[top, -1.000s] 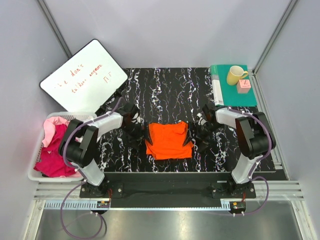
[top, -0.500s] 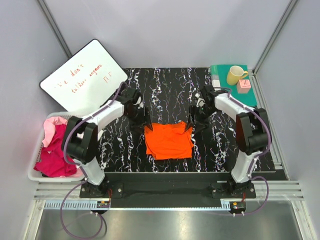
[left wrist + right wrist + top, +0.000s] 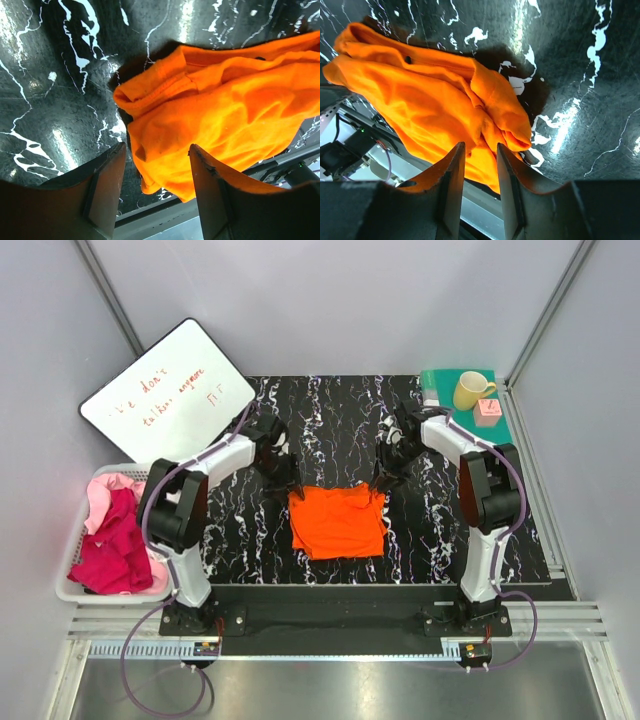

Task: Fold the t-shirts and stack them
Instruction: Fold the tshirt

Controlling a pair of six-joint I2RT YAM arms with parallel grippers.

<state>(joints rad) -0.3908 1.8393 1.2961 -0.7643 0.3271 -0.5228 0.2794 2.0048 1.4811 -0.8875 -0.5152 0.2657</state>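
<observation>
A bright orange t-shirt (image 3: 338,522) lies folded in a rough square on the black marbled table (image 3: 330,420). My left gripper (image 3: 285,478) hovers at its far left corner and my right gripper (image 3: 383,475) at its far right corner. In the left wrist view the left gripper (image 3: 157,147) stands open, and the shirt's rumpled corner (image 3: 165,100) shows beyond the gap. In the right wrist view the right gripper (image 3: 480,145) has a narrower gap with nothing clamped; the shirt's folded corner (image 3: 495,110) lies just past the tips. A magenta t-shirt (image 3: 105,550) and a pale pink one (image 3: 108,486) sit crumpled in the basket.
The white basket (image 3: 62,592) stands at the table's left edge. A whiteboard (image 3: 165,405) leans at the back left. A teal mat (image 3: 500,435) at the back right carries a yellow mug (image 3: 472,390) and a small pink block (image 3: 488,411).
Both arms have swung from the shirt's sides to its far corners. Both pairs of jaws have narrowed, the right more. The shirt has barely moved.
</observation>
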